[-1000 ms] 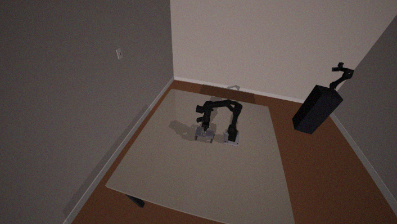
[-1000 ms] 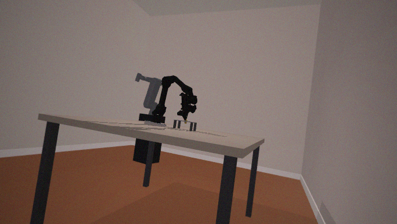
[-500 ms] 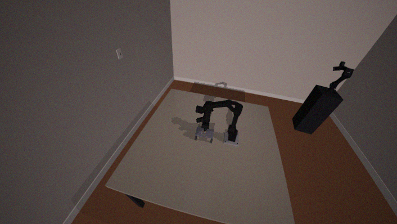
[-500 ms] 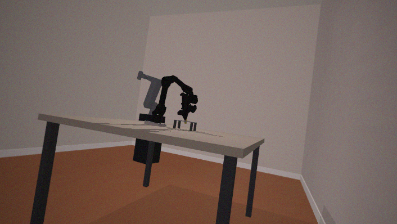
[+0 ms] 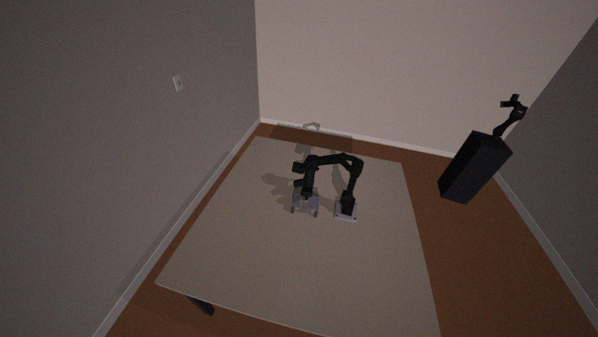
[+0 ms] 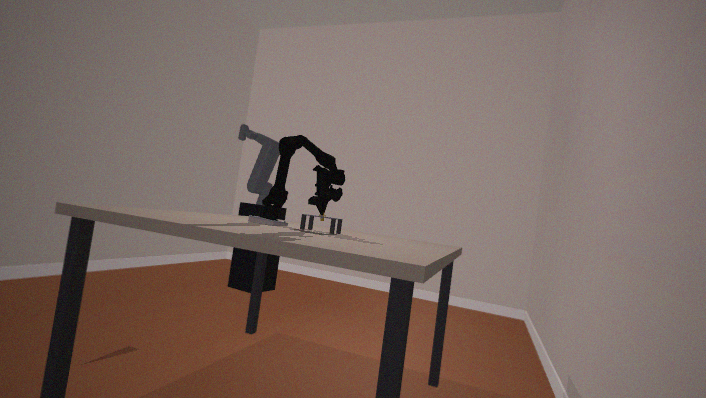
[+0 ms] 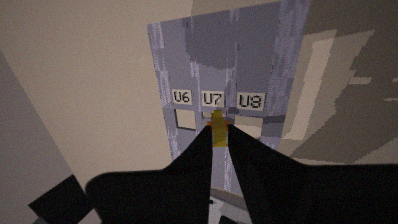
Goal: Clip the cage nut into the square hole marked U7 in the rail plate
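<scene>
While the arm (image 5: 330, 160) (image 6: 284, 170) arches over, gripper (image 5: 306, 198) (image 6: 322, 215) (image 7: 218, 130): pointing down, fingers nearly together, closed on the cage nut.
Cage nut (image 6: 322, 218) (image 7: 219, 132): yellow with orange bits at its sides — pinched between the fingertips, part of it showing beyond them.
Rail plate (image 5: 313, 203) (image 6: 332, 218) (image 7: 260, 50): beneath the gripper, raised above the table (image 5: 296, 262) (image 6: 250, 247) (image 7: 100, 100) on short dark legs.
U7 hole (image 7: 206, 115): right at the fingertips, partly covered by the nut in the wrist view; how deep the wings sit in it, I cannot tell.
U7 label (image 7: 213, 99): just beyond the fingertips in the wrist view, fully readable.
U6 and U8 holes: one on each side of the gripper — U6 (image 7: 186, 119) to the left in the wrist view, U8 (image 7: 248, 126) to the right, partly behind a finger.
Flanges: too small to tell whether they touch the plate.
Arm base plate (image 5: 339, 217) (image 6: 254, 218): on the table, near the rail plate and off to one side of the gripper.
Second arm (image 5: 504, 127) (image 6: 262, 165): well apart from the gripper, on a dark pedestal (image 5: 474, 169) (image 6: 252, 270) beyond the table.
</scene>
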